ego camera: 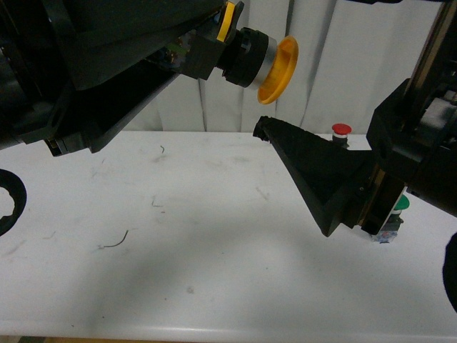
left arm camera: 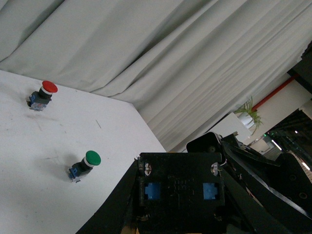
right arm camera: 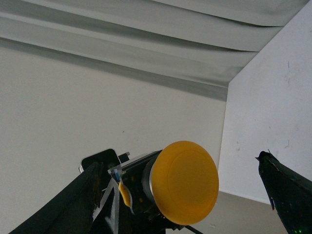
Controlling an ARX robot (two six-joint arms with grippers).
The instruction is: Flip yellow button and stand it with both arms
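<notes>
The yellow button (ego camera: 275, 64) hangs high above the white table (ego camera: 178, 243), lying on its side with its yellow-orange cap pointing toward the right arm. My left gripper (ego camera: 203, 51) is shut on its dark boxy base. In the left wrist view the underside of that base (left arm camera: 179, 170), with two blue squares, fills the space between the fingers of the left gripper (left arm camera: 180, 207). My right gripper (ego camera: 265, 128) is open, its tip just below the cap and apart from it. The right wrist view faces the cap (right arm camera: 187, 183) head-on, between the spread fingers of the right gripper (right arm camera: 179, 163).
A red-capped button (ego camera: 341, 130) stands on the table at the back right. A green-capped button (ego camera: 398, 207) sits behind the right arm. A black ring-shaped part (ego camera: 8, 204) shows at the left edge. A pale curtain (ego camera: 343, 71) hangs behind the table.
</notes>
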